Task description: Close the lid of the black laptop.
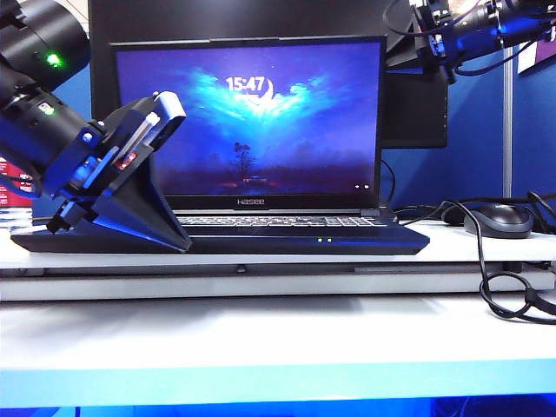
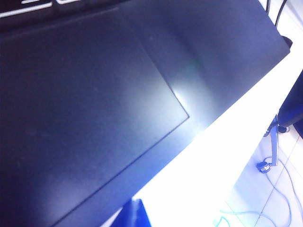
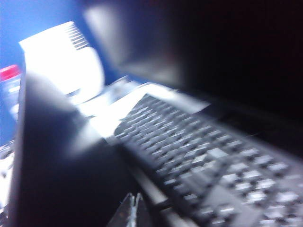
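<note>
Though badly blurred, shows in the right wrist view the right gripper (image 3: 133,210), tips seemingly pressed together, near a separate keyboard behind the black laptop's lid. Sits cropped at upper right of the exterior view, beside the upright lid (image 1: 248,122). The left gripper (image 1: 130,204) is fully shut; sits at lower left by the palm rest, touchpad (image 2: 85,118) visible only from its wrist.

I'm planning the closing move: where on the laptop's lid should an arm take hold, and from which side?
Best at the top edge of the lid, from above and behind. The lid stands nearly upright, so that edge is farthest from the hinge of the black laptop. The right gripper is nearest, at the upper right corner. The left gripper sits low over the laptop's left front.
</note>
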`<state>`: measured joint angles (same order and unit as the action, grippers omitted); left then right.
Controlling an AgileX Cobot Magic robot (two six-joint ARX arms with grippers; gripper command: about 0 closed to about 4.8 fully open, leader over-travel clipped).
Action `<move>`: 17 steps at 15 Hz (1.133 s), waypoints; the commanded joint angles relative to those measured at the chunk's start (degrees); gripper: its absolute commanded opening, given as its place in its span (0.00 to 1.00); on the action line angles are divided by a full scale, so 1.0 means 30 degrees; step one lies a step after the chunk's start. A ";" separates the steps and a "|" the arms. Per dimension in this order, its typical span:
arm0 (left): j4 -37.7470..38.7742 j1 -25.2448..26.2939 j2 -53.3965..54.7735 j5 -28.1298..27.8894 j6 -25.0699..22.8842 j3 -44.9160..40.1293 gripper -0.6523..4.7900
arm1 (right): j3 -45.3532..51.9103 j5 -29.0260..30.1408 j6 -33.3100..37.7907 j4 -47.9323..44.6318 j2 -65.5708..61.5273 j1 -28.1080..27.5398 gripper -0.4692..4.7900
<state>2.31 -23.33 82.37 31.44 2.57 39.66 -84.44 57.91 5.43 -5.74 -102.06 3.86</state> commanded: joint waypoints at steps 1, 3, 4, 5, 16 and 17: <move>-0.0911 0.0073 0.0080 -0.0277 0.0306 0.0007 0.11 | -0.0015 0.2157 -0.0882 0.1938 0.0080 0.0896 0.09; -0.0947 0.0073 0.0080 -0.0270 0.0313 0.0007 0.11 | -0.0015 0.2215 -0.1712 0.3082 0.0080 0.1545 0.09; -0.0947 0.0073 0.0080 -0.0277 0.0306 0.0007 0.11 | -0.0015 0.2324 -0.1923 0.3541 0.0080 0.1829 0.09; -0.0947 0.0073 0.0080 -0.0277 0.0291 0.0007 0.11 | -0.0015 0.2470 -0.2018 0.3861 0.0080 0.1982 0.09; -0.0962 0.0080 0.0080 -0.0692 0.0284 0.0007 0.11 | -0.0007 0.2586 -0.5282 0.9027 0.0087 0.2237 0.09; -0.0962 0.0087 0.0073 -0.0692 0.0284 0.0007 0.11 | -0.0015 0.2550 -0.5464 0.9464 0.0087 0.2259 0.09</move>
<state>1.52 -23.38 82.48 32.08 3.03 39.62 -84.44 64.82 -9.74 20.80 -102.02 10.39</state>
